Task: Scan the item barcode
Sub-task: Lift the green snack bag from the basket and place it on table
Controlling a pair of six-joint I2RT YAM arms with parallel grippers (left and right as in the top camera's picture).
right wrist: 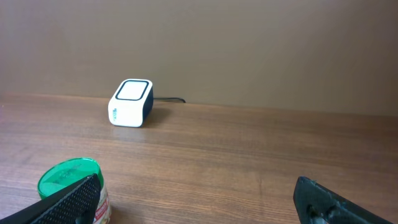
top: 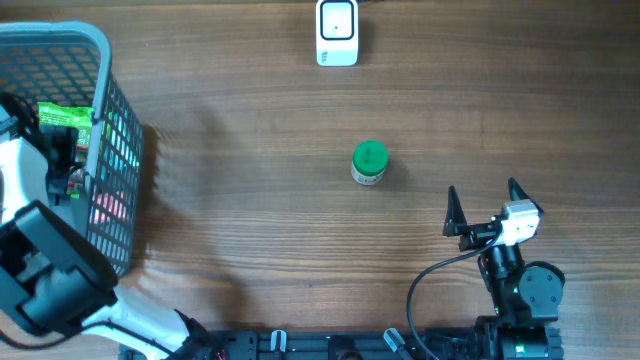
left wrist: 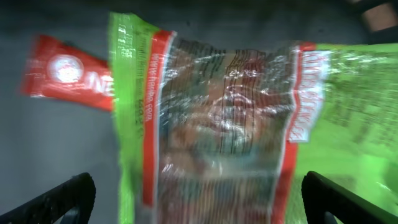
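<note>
A green and red snack packet (left wrist: 217, 124) lies in the blue-grey mesh basket (top: 104, 45) at the far left; from above it shows as a green strip (top: 65, 115). My left gripper (left wrist: 196, 186) hangs open just over this packet, one finger on each side, nothing held. The white barcode scanner (top: 337, 32) stands at the table's far edge, also in the right wrist view (right wrist: 131, 102). My right gripper (top: 482, 190) rests open and empty at the near right, pointing toward the scanner.
A small jar with a green lid (top: 369, 162) stands mid-table, just beyond my right gripper's left finger (right wrist: 78, 196). A red packet (left wrist: 65, 74) lies beside the green one in the basket. A cable runs from the scanner off the far edge.
</note>
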